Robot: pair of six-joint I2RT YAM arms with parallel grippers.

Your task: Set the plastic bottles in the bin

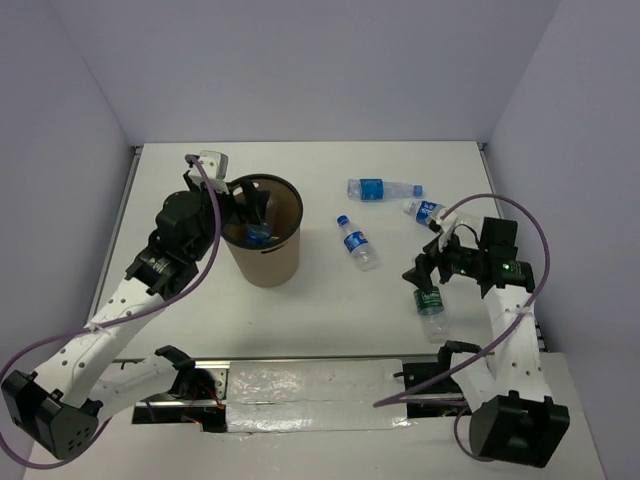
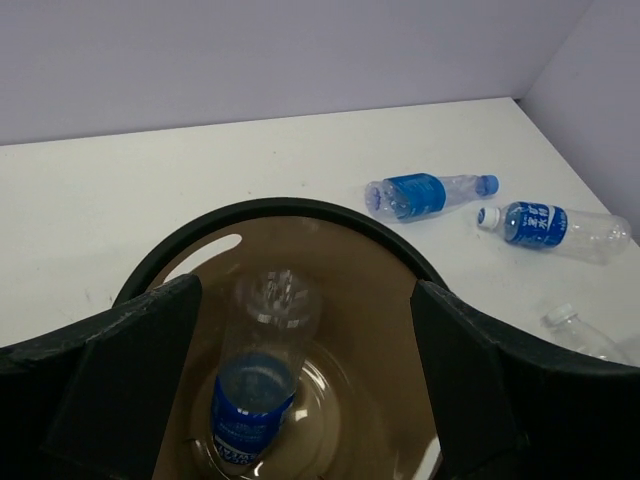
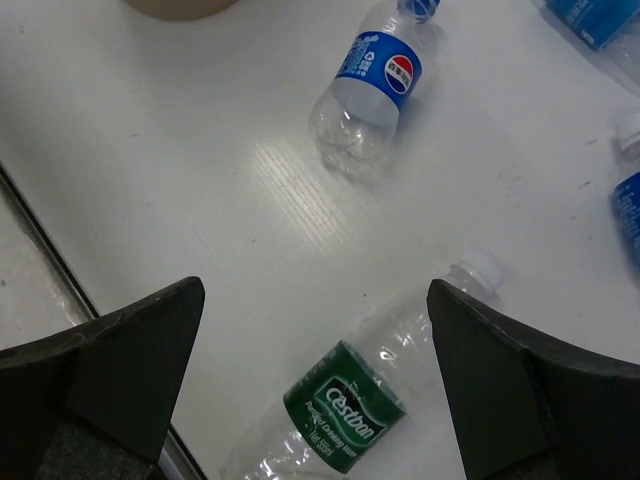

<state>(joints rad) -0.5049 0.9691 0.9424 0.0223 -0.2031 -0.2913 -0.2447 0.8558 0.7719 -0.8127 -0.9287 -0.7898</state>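
- 1 blue-label bottle (image 2: pixel 252 398) is inside the bin (image 1: pixel 268 262), leaning against the inner wall with its label low down. Its upper end is blurred.
- The bin stands upright on the left half of the table (image 1: pixel 330 310), its black rim (image 2: pixel 290 208) and handle slot visible from the left wrist.
- The left gripper (image 2: pixel 305 300) hangs just over the bin's mouth with its jaws spread wide, 1 finger on each side of the bottle below, holding nothing.
- 4 bottles lie on their sides on the table, to the right of the bin.
- The middle bottle (image 1: pixel 357 243), blue-labelled, is the nearest to the bin but apart from it.
- The far bottle (image 1: pixel 383 188) and the right bottle (image 1: pixel 428 212), both blue-labelled, lie close together nearer the back wall, cap ends almost meeting.
- The green-label bottle (image 3: pixel 345 405) lies nearest the arms, its white cap pointing away from the table's front edge.
- The right gripper (image 3: pixel 315 295) hovers over the green-label bottle, jaws released and spread to either side of it. The fingers do not touch it.
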